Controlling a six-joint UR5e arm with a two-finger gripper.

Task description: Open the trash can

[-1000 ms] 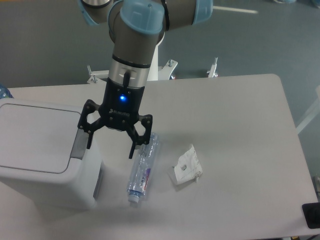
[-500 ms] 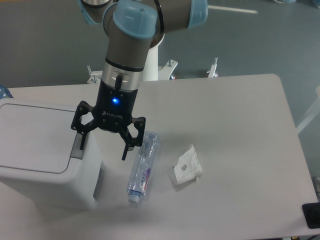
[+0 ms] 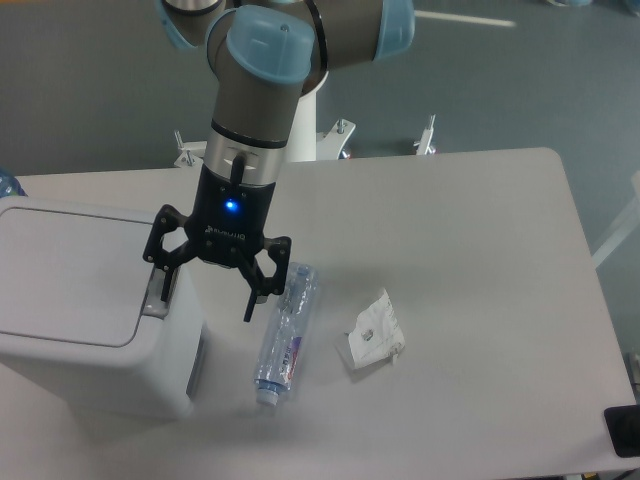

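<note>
The trash can is a large white boxy bin at the left front of the table, its flat lid down. A grey push tab sits on its right edge. My gripper hangs open just right of the bin, pointing down. One finger is over the grey tab, though whether it touches cannot be told; the other finger is beyond the bin over the table. Nothing is between the fingers.
A clear plastic bottle lies on the grey table right of the gripper. A crumpled white wrapper lies further right. A dark object sits at the front right corner.
The gripper moved left toward the bin's tab between one second and half a second ago, then held nearly still. The lid has not moved.
</note>
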